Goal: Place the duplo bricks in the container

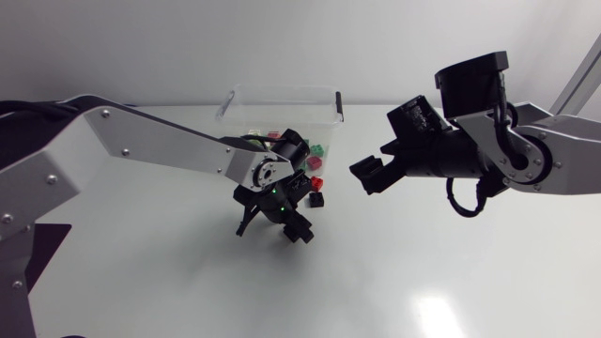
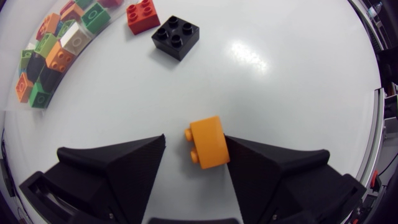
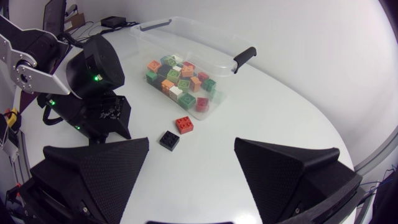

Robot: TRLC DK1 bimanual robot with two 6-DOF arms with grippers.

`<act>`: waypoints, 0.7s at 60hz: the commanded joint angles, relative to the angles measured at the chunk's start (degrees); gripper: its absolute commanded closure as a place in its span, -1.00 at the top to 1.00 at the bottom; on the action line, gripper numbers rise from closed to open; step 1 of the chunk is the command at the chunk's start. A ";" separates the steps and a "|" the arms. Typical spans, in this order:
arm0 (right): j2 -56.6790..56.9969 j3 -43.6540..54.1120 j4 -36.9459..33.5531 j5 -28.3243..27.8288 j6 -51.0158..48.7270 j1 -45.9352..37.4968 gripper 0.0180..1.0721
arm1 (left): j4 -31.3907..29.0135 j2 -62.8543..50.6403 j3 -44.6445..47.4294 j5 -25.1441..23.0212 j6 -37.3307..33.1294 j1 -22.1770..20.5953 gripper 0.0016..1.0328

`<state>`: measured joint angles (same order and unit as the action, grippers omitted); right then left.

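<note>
**Orange brick between open left fingers, two more bricks loose by the container**

Head view: the left arm (image 1: pixel 141 141) comes in from the left, and the left gripper (image 1: pixel 274 225) points down at the table (image 1: pixel 169 282), just near of the container (image 1: pixel 282 88). The clear container stands at the far middle with mixed bricks inside. A red brick (image 1: pixel 316 183) and a black brick (image 1: pixel 316 199) lie on the table just outside its near right corner. The right arm (image 1: pixel 526 150) enters from the right; the right gripper (image 1: pixel 371 174) hangs above the table, right of those two bricks.

Left wrist view: the left gripper (image 2: pixel 194 142) is released. An orange brick (image 2: pixel 208 142) lies on its side between the fingers, against one finger and clear of the other. Ahead sit the black brick (image 2: pixel 176 36) and the red brick (image 2: pixel 143 15), next to the container (image 2: pixel 74 62).

Right wrist view: the right gripper (image 3: pixel 191 149) is spread wide and holds nothing. Ahead of it are the black brick (image 3: pixel 169 140), the red brick (image 3: pixel 183 125) and then the container (image 3: pixel 186 28).
</note>
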<state>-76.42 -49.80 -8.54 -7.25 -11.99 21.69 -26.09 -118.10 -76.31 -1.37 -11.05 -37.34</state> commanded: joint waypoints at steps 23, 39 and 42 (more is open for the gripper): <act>-21.14 -7.33 0.54 8.74 7.95 8.10 0.88 | -0.28 5.16 4.42 -2.24 -1.43 2.45 -0.76; -30.98 -15.24 -0.69 10.67 13.13 9.51 0.78 | -0.37 13.51 9.87 -2.24 -4.60 6.32 -0.78; -33.00 -17.26 -1.84 10.94 14.10 9.51 0.78 | -0.37 15.10 10.48 -2.24 -5.30 7.28 -0.78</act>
<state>-105.86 -63.79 -8.91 2.94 -1.15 30.70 -26.06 -106.24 -67.88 -3.14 -14.72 -31.31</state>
